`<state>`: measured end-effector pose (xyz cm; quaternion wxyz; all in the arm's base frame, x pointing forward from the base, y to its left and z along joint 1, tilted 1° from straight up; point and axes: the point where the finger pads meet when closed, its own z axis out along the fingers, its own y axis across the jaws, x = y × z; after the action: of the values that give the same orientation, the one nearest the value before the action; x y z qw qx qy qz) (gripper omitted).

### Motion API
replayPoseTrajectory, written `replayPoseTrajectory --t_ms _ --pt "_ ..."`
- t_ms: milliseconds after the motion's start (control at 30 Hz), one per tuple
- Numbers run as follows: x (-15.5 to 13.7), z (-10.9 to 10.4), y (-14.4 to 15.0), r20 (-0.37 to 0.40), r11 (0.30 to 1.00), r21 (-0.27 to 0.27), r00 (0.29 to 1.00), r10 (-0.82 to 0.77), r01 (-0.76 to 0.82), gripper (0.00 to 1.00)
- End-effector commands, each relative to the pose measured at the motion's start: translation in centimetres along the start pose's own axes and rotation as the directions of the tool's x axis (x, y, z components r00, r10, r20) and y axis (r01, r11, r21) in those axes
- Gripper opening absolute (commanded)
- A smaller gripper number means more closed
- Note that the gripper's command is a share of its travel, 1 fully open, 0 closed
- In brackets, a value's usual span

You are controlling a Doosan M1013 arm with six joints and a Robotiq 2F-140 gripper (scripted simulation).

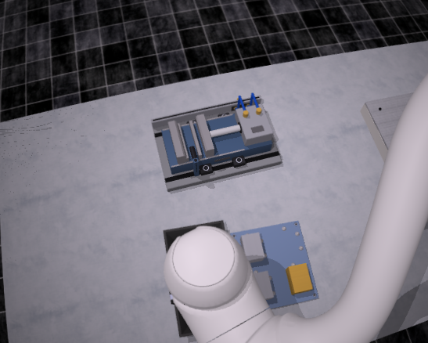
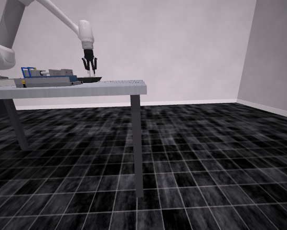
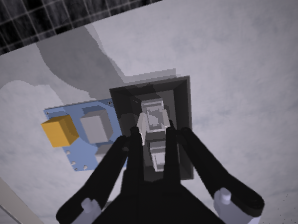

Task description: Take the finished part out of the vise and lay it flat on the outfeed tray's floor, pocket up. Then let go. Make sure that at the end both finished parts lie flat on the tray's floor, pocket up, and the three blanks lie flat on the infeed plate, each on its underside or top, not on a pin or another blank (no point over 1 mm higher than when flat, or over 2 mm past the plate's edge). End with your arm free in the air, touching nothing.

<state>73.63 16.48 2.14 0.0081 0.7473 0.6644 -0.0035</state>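
Observation:
In the wrist view my gripper [image 3: 154, 117] is shut on the finished part [image 3: 153, 120], a pale grey block with its pocket facing the camera. It hangs over the dark outfeed tray, with its shadow on the tray floor below. In the exterior view the gripper [image 2: 89, 69] sits low over the tray [image 2: 89, 78] near the table's edge. The vise [image 1: 204, 141] stands open on the table with nothing between its jaws. In the top view the arm's wrist hides most of the tray [image 1: 177, 235].
A blue fixture plate [image 1: 276, 262] with two grey blocks and a yellow block [image 1: 299, 278] lies right beside the tray; it also shows in the wrist view [image 3: 82, 132]. A grey slab [image 1: 384, 117] sits at the table's right edge.

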Motion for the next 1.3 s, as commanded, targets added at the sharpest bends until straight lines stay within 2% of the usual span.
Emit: replayPoseTrajectory --t_ms 0,700,733,1267 --pt "0.00 -0.02 0.00 0.000 1.000 0.000 1.000 0.000 0.000 0.00" --pt "0.00 -0.02 0.00 0.000 1.000 0.000 1.000 0.000 0.000 0.00" --pt "0.00 -0.02 0.00 0.000 1.000 0.000 1.000 0.000 0.000 0.40" --pt "0.00 -0.02 0.00 0.000 1.000 0.000 1.000 0.000 0.000 0.40"
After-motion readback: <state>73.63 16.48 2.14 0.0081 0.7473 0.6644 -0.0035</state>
